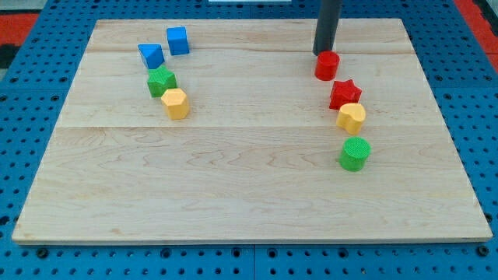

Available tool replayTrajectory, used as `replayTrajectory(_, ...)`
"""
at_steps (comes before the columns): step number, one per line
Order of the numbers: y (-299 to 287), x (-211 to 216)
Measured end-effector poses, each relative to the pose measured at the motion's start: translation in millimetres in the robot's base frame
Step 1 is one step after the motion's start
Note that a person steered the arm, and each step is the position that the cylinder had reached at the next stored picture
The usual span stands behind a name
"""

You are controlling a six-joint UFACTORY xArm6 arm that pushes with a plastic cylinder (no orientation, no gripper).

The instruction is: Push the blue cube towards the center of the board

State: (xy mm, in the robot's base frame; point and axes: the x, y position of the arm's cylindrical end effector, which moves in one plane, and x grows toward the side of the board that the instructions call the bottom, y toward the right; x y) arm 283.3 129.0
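The blue cube (178, 40) sits near the view's top left of the wooden board (249, 187). A second blue block (152, 55), wedge-like, lies just to its lower left. My tip (322, 54) is at the view's top right, touching or just behind the red cylinder (327, 66), far to the right of the blue cube.
Below the blue blocks lie a green star-like block (162, 81) and a yellow hexagonal block (176, 103). On the right, in a column below the red cylinder, lie a red star (345, 94), a yellow block (351, 117) and a green cylinder (355, 154).
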Motion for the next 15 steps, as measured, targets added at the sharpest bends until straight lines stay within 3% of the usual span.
replayTrajectory(1, 20, 17)
replayTrajectory(3, -13, -68)
replayTrajectory(4, -73, -90)
replayTrajectory(6, -257, -90)
replayTrajectory(7, -287, -68)
replayTrajectory(8, -275, -38)
replayTrajectory(9, -218, -45)
replayTrajectory(10, -206, -34)
replayTrajectory(12, -239, -35)
replayTrajectory(14, -208, 8)
replayTrajectory(15, -156, 16)
